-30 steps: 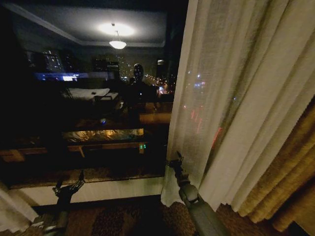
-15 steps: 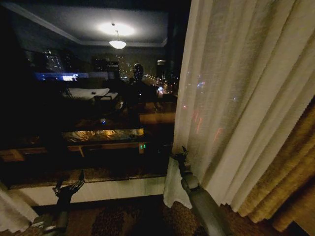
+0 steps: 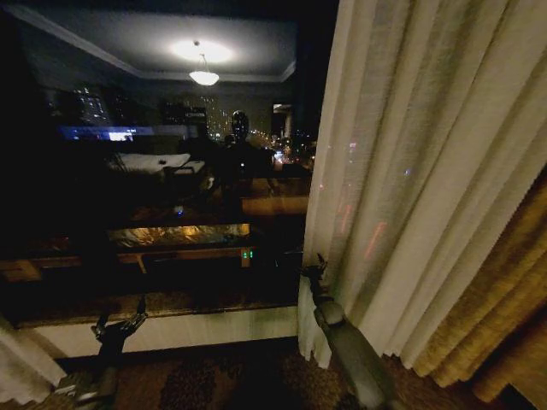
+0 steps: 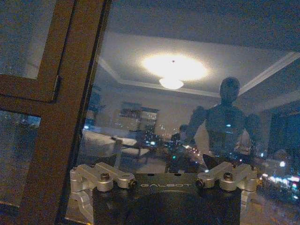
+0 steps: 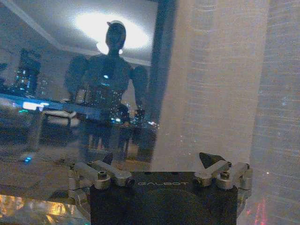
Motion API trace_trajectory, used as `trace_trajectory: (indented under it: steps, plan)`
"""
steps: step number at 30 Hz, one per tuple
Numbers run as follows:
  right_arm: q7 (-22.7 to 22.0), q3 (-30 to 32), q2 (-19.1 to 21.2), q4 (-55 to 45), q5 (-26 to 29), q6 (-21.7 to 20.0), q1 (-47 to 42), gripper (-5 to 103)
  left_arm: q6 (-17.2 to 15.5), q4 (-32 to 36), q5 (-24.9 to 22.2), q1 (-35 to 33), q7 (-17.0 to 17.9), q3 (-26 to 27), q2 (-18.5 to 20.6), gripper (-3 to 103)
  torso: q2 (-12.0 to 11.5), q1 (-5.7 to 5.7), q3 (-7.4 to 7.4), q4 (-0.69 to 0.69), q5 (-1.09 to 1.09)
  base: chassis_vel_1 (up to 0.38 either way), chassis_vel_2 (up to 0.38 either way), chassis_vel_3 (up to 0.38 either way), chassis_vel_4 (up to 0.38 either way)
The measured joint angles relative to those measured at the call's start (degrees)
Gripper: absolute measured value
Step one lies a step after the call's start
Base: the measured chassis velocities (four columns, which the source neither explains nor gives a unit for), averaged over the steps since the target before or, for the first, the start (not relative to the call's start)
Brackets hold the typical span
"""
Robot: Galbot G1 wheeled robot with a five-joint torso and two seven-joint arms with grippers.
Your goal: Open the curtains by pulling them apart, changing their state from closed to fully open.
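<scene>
the right sheer curtain (image 3: pixel 410 162) hangs bunched on the right side of the window, its inner edge running down from the top of the frame to the floor just right of the middle. beyond it, at the far right, hangs a golden-yellow drape (image 3: pixel 504 299). the right gripper (image 3: pixel 313 272) reaches up from below and sits right at that inner edge of the sheer panel, low down near the window sill (image 3: pixel 171 329). in the right wrist view the gripper (image 5: pixel 157 159) has its two dark fingertips (image 5: pixel 208 159) spread well apart, with the curtain (image 5: pixel 220 84) hanging just past them on one side and bare glass on the other; no fabric is visibly pinched between them. whether a finger touches the cloth is hard to tell.

the left gripper (image 3: pixel 120 323) hovers low at the left end of the sill, fingers splayed open, holding nothing. a strip of the left curtain (image 3: pixel 17 363) shows at the bottom left corner, beside that arm. the dark window pane (image 3: pixel 154 171) between the two panels is uncovered and reflects the room's ceiling lamp (image 3: pixel 203 75) and the robot itself.
</scene>
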State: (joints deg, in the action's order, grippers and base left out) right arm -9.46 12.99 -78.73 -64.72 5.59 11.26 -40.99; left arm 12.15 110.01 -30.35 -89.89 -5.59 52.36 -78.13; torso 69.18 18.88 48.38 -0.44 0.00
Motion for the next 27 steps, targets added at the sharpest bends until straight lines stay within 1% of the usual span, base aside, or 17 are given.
trace_trajectory:
  steps: [1, 3, 4, 5, 6, 7, 10, 12, 15, 19, 27]
  plan:
    - [0.0, -0.6, -0.01, -0.62, 0.12, 0.03, -0.17, 103, 0.0, 0.0, 0.0, 0.0, 0.0, 0.0, 0.0, 100, 0.0, 0.0, 0.0, 0.0, 0.0, 0.0, 0.0, 0.0, 0.0]
    - [0.0, -1.39, 0.85, -3.14, 0.59, -0.06, -1.61, 93, 0.0, 0.0, 0.0, 0.0, 0.0, 0.0, 0.0, 100, 0.0, 0.0, -0.01, -0.01, 0.0, 0.0, 0.0, 0.0, 0.0]
    - [0.0, -1.39, 0.85, -3.14, 0.59, -0.06, -1.61, 93, 0.0, 0.0, 0.0, 0.0, 0.0, 0.0, 0.0, 100, 0.0, 0.0, -0.01, -0.01, 0.0, 0.0, 0.0, 0.0, 0.0]
    - [0.0, -1.65, 1.53, -4.49, 0.69, -0.02, -2.67, 96, 0.0, 0.0, 0.0, 0.0, 0.0, 0.0, 0.0, 100, 0.0, -0.01, -0.01, -0.01, 0.0, 0.0, 0.0, 0.0, 0.0]
    - [0.0, -1.76, 2.14, -5.71, 0.73, 0.09, -3.63, 96, 0.0, 0.0, 0.0, 0.0, 0.0, 0.0, 0.0, 100, 0.0, -0.01, -0.01, -0.01, 0.0, 0.0, 0.0, 0.0, 0.0]
    - [0.0, -1.79, 3.06, -7.41, 0.86, 0.34, -5.02, 99, 0.0, 0.0, 0.0, 0.0, 0.0, 0.0, 0.0, 100, 0.0, -0.01, -0.01, -0.02, 0.0, 0.0, 0.0, 0.0, 0.0]
    - [-0.03, -1.61, 4.29, -9.63, 1.01, 0.99, -6.99, 100, 0.0, 0.0, 0.0, 0.0, 0.0, 0.0, 0.0, 100, 0.0, -0.01, -0.01, -0.02, 0.01, 0.0, 0.0, 0.0, 0.0]
    - [-0.12, -0.34, 5.9, -12.39, 1.4, 1.83, -9.26, 100, 0.0, 0.0, 0.0, 0.0, 0.0, 0.0, 0.0, 100, 0.0, 0.0, -0.01, -0.02, 0.01, 0.0, 0.0, 0.0, 0.0]
    - [-0.24, 0.95, 6.9, -13.5, 1.9, 2.59, -10.45, 100, 0.0, 0.0, 0.0, 0.0, 0.0, 0.0, 0.0, 100, 0.0, -0.01, -0.01, -0.03, 0.0, 0.0, 0.0, 0.0, 0.0]
    - [-0.33, 2.49, 7.68, -14.43, 3.31, 3.79, -11.59, 100, 0.0, 0.0, 0.0, 0.0, 0.0, 0.0, 0.0, 100, 0.0, -0.01, -0.01, -0.02, 0.01, 0.0, 0.0, 0.0, 0.0]
    - [-0.47, 3.84, 8.41, -15.31, 5.27, 4.56, -12.44, 100, 0.0, 0.0, 0.0, 0.0, 0.0, 0.0, 0.0, 100, 0.0, -0.01, -0.01, -0.02, 0.01, 0.0, 0.0, 0.0, 0.0]
